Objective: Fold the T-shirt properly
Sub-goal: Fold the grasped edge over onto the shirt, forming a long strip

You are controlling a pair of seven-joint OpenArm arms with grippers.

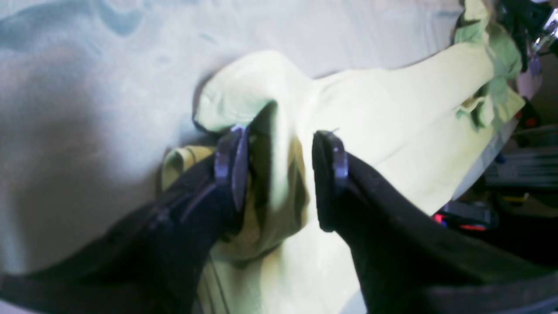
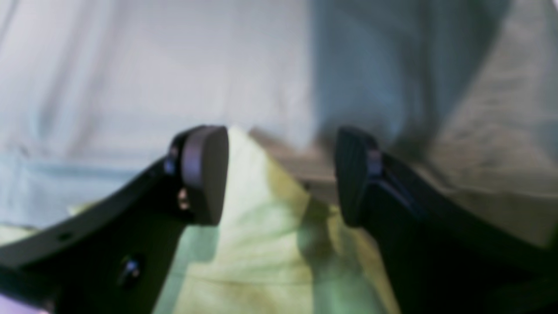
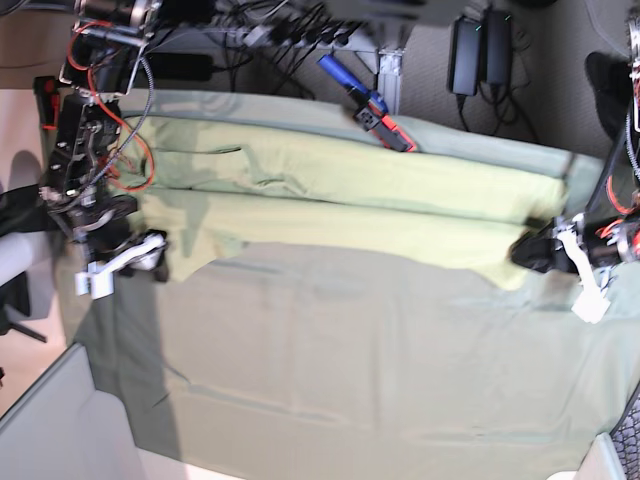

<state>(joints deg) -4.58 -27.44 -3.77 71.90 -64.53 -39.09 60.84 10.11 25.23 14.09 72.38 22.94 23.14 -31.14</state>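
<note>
Across the table cloth (image 3: 350, 360), the T-shirt (image 3: 400, 205) is seen folded into a long band; only wrist views show left tool (image 1: 281, 170) and right tool (image 2: 281, 174) parted over its ends, nothing gripped. Cables (image 3: 300, 30) are seen at twelve o'clock.

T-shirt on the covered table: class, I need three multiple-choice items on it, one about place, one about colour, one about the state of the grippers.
1. Where does the T-shirt lie on the table cloth in the base view?
A. along the far side
B. at the near edge
C. on the floor

2. What colour is the T-shirt?
A. red
B. pale yellow-green
C. black

3. How do the left gripper and right gripper stand?
A. both shut
B. one shut
C. both open

Answers: 1 A, it stretches below the cables; 2 B, lighter than the grey-green cloth; 3 C, each wrist view shows a gap between the pads.
</note>
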